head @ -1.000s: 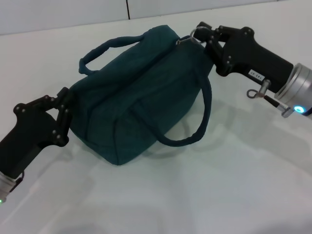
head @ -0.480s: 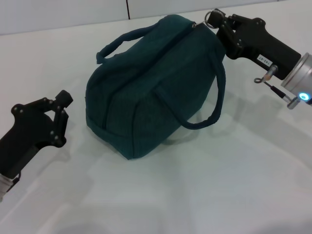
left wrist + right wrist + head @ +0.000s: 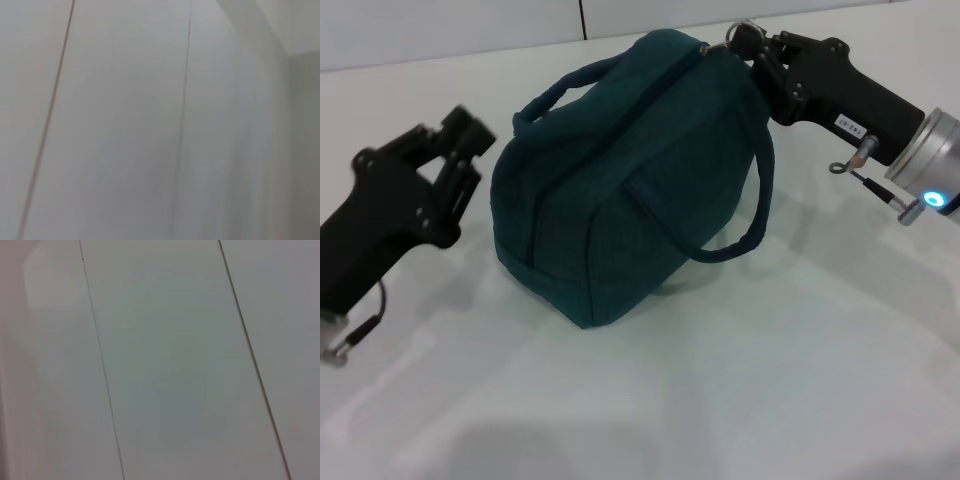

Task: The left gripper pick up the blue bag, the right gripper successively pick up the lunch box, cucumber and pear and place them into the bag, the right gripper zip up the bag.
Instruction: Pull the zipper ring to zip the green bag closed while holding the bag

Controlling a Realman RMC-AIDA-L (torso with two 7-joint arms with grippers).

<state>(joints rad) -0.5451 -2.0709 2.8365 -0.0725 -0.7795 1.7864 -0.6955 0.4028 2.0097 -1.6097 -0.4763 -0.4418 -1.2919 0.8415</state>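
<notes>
The right hand [image 3: 745, 45] is at the far top end of the bag [image 3: 620, 190], its fingers narrow and pinched on the metal zip pull [image 3: 738, 36] there. The bag stands on the worktop [image 3: 720, 380], just beside and below this hand, bulging and apparently closed along its top; one strap [image 3: 745, 215] loops down the side nearest the hand's arm. No lunch box, cucumber or pear shows, so they seem to be packed already. The left hand [image 3: 460, 135] is on the bag's opposite side, apart from the fabric and holding nothing; whether its fingers are spread I cannot tell.

The zip looks at or near its end stop. To finish well, the right hand should give a short pull in line with the zip track rather than upward, since the bag is unbraced and may tip or drag towards it. Then it should let go of the pull cleanly, clear of the strap.
</notes>
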